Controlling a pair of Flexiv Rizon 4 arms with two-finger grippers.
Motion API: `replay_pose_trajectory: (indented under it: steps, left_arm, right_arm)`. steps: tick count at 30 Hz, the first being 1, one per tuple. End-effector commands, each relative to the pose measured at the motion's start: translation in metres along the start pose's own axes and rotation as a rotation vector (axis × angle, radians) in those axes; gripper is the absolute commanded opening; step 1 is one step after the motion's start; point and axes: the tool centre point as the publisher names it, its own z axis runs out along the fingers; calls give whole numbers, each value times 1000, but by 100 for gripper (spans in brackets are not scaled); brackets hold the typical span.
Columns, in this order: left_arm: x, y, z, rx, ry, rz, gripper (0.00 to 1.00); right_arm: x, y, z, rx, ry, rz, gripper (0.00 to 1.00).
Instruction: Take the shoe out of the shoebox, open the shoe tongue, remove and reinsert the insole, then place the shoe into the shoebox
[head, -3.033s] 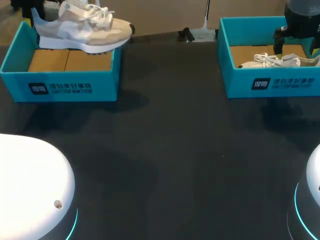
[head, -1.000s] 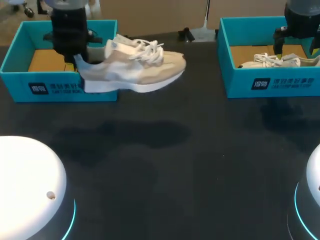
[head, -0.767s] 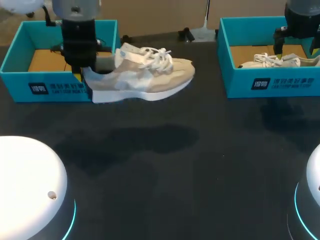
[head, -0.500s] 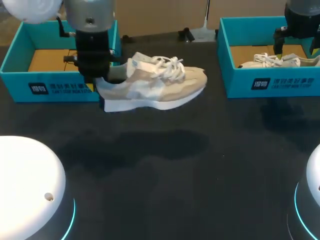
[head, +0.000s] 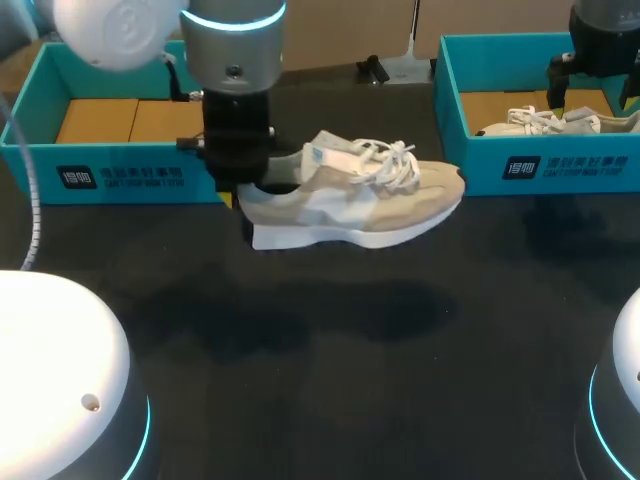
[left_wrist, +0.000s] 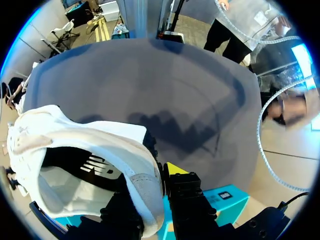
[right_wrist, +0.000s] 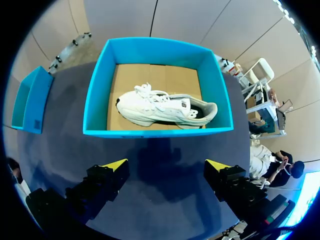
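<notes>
A beige and white shoe (head: 360, 200) with white laces hangs level above the dark table (head: 330, 380), toe to the right. My left gripper (head: 240, 195) is shut on its heel collar. In the left wrist view the heel (left_wrist: 145, 195) is pinched between the fingers of the left gripper (left_wrist: 159, 185), and the shoe's opening (left_wrist: 75, 170) shows beside them. The teal left shoebox (head: 120, 175) stands behind, showing only its cardboard floor. My right gripper (right_wrist: 165, 166) is open, hovering above the right shoebox (right_wrist: 95, 100), apart from the white shoe (right_wrist: 165, 107) lying inside.
The right shoebox (head: 560, 170) stands at the table's back right with the second white shoe (head: 545, 122) in it; my right gripper (head: 592, 95) hangs over it. The two robot bases (head: 60, 390) fill the near corners. A dark small object (head: 375, 68) lies at the far edge.
My left arm has carried the shoe out from the left shoebox, rightward and toward the front, over the middle of the table. The right arm has not moved.
</notes>
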Motion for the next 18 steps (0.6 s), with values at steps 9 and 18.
replay_pose_trajectory:
  steps: [9,18]
  left_arm:
    - [-27,2,48,-21,-32,2,0]
    - [-25,5,93,-30,4,-11,0]
  right_arm:
    - [0,-1,0,-1,0,0,100]
    - [0,-1,0,-1,0,0,100]
